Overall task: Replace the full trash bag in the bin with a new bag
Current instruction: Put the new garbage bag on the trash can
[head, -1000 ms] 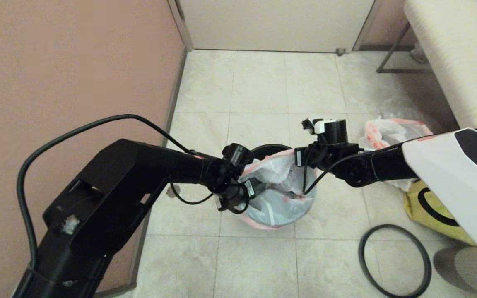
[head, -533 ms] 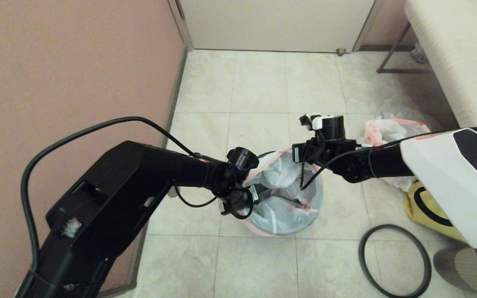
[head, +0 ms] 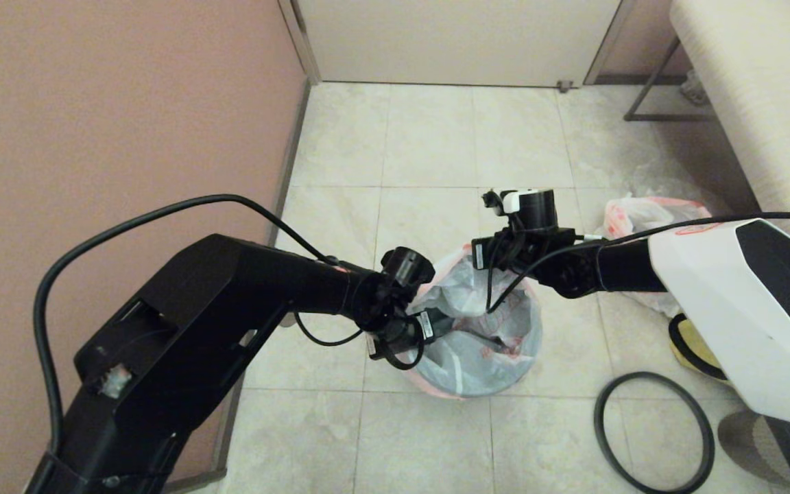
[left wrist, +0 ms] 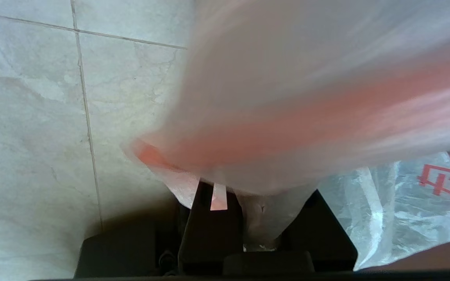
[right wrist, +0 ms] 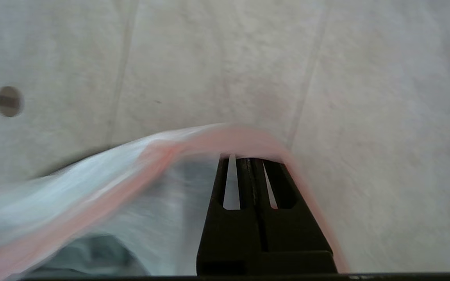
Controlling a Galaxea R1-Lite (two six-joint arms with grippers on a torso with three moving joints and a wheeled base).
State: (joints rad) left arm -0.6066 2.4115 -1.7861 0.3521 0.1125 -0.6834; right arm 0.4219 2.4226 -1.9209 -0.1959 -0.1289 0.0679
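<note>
- We see the jaws of the left gripper (left wrist: 244,218) pinched on the pink-edged rim of the new trash bag (head: 484,343), on the side of the bag nearest the brown wall (head: 114,116).
- We see the jaws of the right gripper (right wrist: 248,171) pressed tight together on the same bag's rim, on the far side of its mouth.
- The two grippers hold the mouth of the bag open between them, over the middle of the floor (head: 429,144).
- The bag is thin and see-through white, with red letters on it. It looks lumpy inside.
- We can see the round shape of the bin in the head view, under the thin bag.
- A thin dark hoop (head: 654,432) lies flat on the floor near the front right corner, well apart from the bag.
- Another white bag with red print (head: 642,216) lies on the floor at the right, behind the right arm.
- A yellow bag (head: 686,346) lies on the floor at the right edge, partly hidden under the right arm.
</note>
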